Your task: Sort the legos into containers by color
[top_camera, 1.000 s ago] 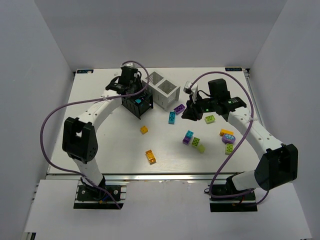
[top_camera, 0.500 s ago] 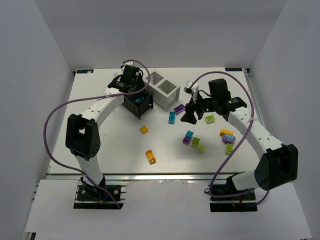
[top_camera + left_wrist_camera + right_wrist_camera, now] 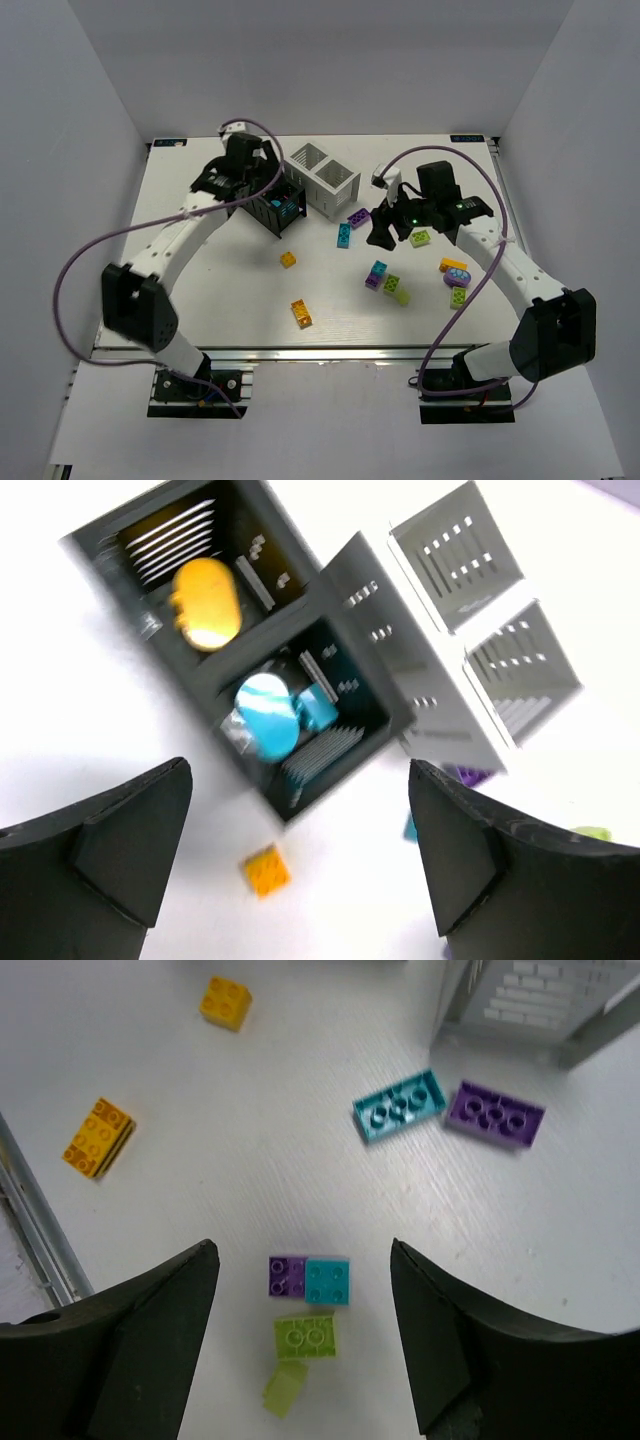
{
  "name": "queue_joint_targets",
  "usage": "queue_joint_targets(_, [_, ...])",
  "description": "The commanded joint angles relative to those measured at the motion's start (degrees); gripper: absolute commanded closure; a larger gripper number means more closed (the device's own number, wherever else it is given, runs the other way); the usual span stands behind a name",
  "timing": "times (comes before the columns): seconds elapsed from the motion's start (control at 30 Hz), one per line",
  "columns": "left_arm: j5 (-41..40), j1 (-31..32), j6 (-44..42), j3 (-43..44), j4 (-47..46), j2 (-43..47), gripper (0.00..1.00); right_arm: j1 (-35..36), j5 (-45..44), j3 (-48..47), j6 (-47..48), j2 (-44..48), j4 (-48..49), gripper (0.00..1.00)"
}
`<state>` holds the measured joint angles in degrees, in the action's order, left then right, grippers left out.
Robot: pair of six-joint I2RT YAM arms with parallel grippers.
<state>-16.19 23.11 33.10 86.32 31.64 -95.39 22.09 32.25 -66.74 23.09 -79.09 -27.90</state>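
Near edge of the white table (image 3: 200,310): 1 long orange brick (image 3: 300,312), alone, closest to the arm bases.

Loose legos on the table, counted from overhead: 12. That is 3 orange, 2 teal, 3 purple, 4 green.

Right of centre, a tight group: small teal brick (image 3: 380,268) touching small purple brick (image 3: 372,281), green brick (image 3: 391,284) just beside them, pale lime brick (image 3: 402,295) nearest the bases. Further right, close together: orange piece (image 3: 451,264), rounded purple piece (image 3: 456,277), green piece (image 3: 458,297).

Right gripper (image 3: 302,1248): jaws wide, nothing between them, hanging behind the teal-purple pair. Its wrist view takes in 8 legos and shows studs that the overhead view does not. There, the long teal brick (image 3: 400,1106) and long purple brick (image 3: 495,1115) lie almost end to end, near a corner of the white container (image 3: 322,178). The far-right group falls outside that view.

Mid table: small orange brick (image 3: 288,259). Lime brick (image 3: 420,238) just right of the right gripper.

Further back: black container (image 3: 277,208) right beside the white one, 2 compartments each.

Left gripper (image 3: 298,780): jaws spread wide, holding nothing, above the black container. The left wrist view looks down inside it. 1 compartment holds 1 rounded orange piece (image 3: 205,605); the other holds 1 rounded cyan piece (image 3: 268,715) and 1 teal block (image 3: 318,708). That view is blurred.

Far corners: 2 small blue stickers (image 3: 168,141), writing too small to read.
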Motion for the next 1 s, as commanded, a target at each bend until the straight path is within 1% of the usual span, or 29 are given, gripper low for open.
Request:
queue_joint_targets(0.0, [-2.8, 0.0, 3.36, -7.37, -1.91, 14.51, 0.02, -0.38, -7.62, 1.87, -4.36, -0.01, -3.81, 0.25])
queue_joint_targets(0.03, [-2.54, -0.09, 5.03, -9.75, -2.37, 16.8, 0.02, -0.38, -7.81, 2.14, -4.2, -0.8, -4.96, 0.21])
queue_joint_targets(0.07, [-2.1, -0.26, 5.65, -13.86, -2.63, 20.82, 0.02, -0.38, -8.08, 2.58, -3.24, -1.15, -5.84, 0.2])
queue_joint_targets(0.1, [-1.57, -0.26, 6.35, -15.9, -2.55, 22.78, 0.02, -0.38, -8.17, 3.36, -2.1, -1.42, -6.81, 0.17])
queue_joint_targets(0.23, [-0.25, -0.26, 10.13, -25.57, -1.49, 32.01, 0.02, -0.38, -7.11, 4.16, 4.93, -3.34, -11.37, 0.14])
queue_joint_targets(0.27, [-0.34, -0.35, 10.66, -29.42, -1.14, 35.94, 0.02, -0.38, -7.11, 4.16, 7.03, -3.79, -11.73, 0.14])
queue_joint_targets(0.47, [-1.04, -0.35, 16.19, -40.52, -0.96, 47.74, 0.02, 0.59, -8.69, 3.28, 10.83, -8.44, -11.57, 0.16])
queue_joint_targets(0.5, [-1.04, -0.35, 17.25, -43.67, -1.4, 50.72, 0.03, 0.94, -9.39, 3.11, 11.36, -9.49, -11.56, 0.17])
queue_joint_targets(0.67, [-0.52, -0.35, 22.62, -51.6, -4.21, 56.98, 0.05, 1.38, -10.8, 2.93, 11.89, -11.7, -9.98, 0.19])
queue_joint_targets(0.83, [-0.78, -0.35, 22.8, -52.49, -3.95, 57.78, 0.04, 2.08, -10.72, 2.93, 11.36, -13.46, -8.4, 0.24])
queue_joint_targets(0.97, [0.19, -0.35, 22.8, -52.93, -5.88, 55.94, 0.04, 2.96, -11.15, 3.9, 9.7, -14.07, -5.86, 0.27])
